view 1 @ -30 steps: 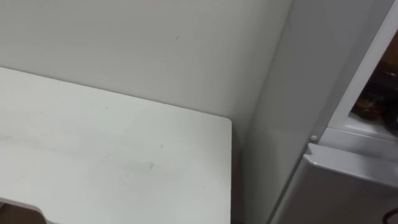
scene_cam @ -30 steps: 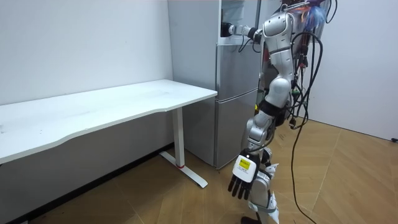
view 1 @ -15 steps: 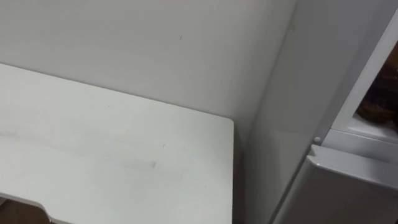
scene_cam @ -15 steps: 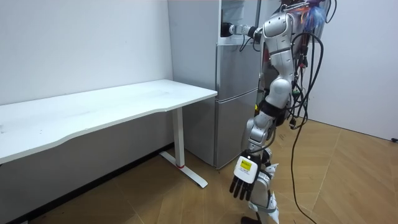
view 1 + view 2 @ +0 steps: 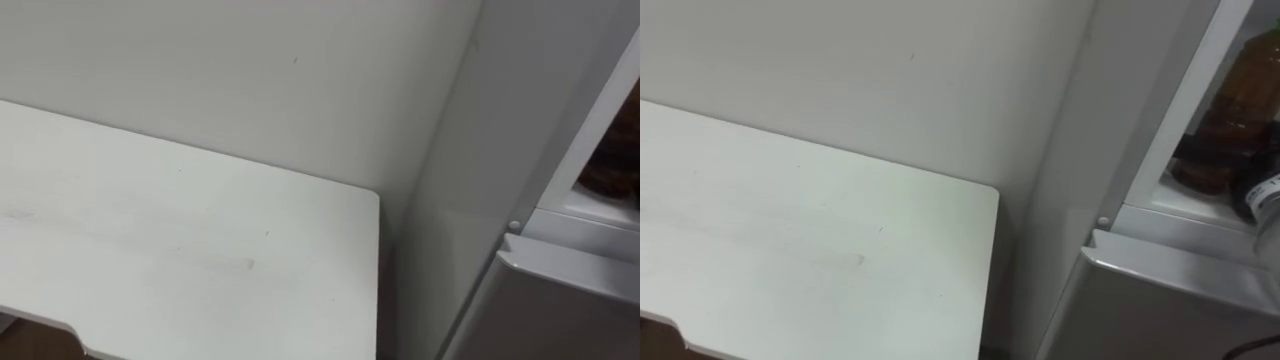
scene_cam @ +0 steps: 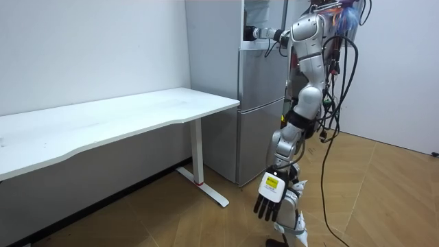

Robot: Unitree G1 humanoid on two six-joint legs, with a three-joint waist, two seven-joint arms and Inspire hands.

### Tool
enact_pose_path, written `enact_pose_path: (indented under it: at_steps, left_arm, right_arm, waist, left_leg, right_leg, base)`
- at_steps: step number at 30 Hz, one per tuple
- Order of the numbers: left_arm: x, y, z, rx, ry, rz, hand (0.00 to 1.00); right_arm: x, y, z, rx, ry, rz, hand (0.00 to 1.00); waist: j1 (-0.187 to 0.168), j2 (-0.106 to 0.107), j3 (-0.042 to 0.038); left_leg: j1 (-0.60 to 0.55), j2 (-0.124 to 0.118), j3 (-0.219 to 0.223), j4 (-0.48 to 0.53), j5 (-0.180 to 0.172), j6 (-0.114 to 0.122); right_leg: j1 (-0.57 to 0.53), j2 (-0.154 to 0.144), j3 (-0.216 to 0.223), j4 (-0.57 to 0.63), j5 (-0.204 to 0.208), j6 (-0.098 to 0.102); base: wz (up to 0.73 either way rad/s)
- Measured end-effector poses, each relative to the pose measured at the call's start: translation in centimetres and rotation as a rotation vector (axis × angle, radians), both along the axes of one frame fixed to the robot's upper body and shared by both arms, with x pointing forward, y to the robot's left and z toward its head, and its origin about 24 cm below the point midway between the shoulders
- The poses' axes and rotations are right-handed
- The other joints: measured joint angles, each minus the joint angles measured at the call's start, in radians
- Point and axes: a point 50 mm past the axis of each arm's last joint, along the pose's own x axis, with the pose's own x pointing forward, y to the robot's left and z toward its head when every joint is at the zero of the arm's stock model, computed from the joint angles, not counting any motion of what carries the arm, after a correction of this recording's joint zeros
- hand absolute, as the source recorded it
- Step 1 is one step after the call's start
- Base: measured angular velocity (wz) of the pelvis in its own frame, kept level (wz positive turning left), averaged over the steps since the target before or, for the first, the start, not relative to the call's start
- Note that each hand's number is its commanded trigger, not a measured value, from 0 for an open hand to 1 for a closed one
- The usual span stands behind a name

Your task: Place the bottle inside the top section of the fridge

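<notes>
Left hand hangs, fingers slack and spread. Right hand reaches into the smooth grey upper fridge; you cannot read its grip. Silver wrist with a lettered white band beside a brown bottle.

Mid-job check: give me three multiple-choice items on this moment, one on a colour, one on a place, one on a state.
1. The table is: A black; B white; C brown.
2. The right hand is at: A the upper fridge; B the table; C the floor.
3. The left hand is: A shut on a bottle; B open and empty; C pressing the table.
Key: 1 B, its top shows white. 2 A, the arm reaches level to the fridge opening. 3 B, it hangs low beside the legs with fingers spread.
</notes>
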Motion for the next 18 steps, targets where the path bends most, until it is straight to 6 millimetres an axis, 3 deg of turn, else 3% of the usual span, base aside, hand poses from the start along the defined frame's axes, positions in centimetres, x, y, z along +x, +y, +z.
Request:
enact_pose_path:
  at_steps: [18]
  left_arm:
    - [-0.12,0.04,-0.02,-0.005,0.009,0.023,0.0]
  right_arm:
    - [-0.07,-0.41,-0.62,0.014,0.022,0.014,0.0]
  waist:
    - [-0.001,-0.001,-0.0018]
  left_leg:
    - [0.01,0.001,-0.007,0.001,0.0,0.0]
  right_leg:
    - [0.024,0.0,-0.014,-0.015,0.0,0.0]
  base:
    - [0.01]
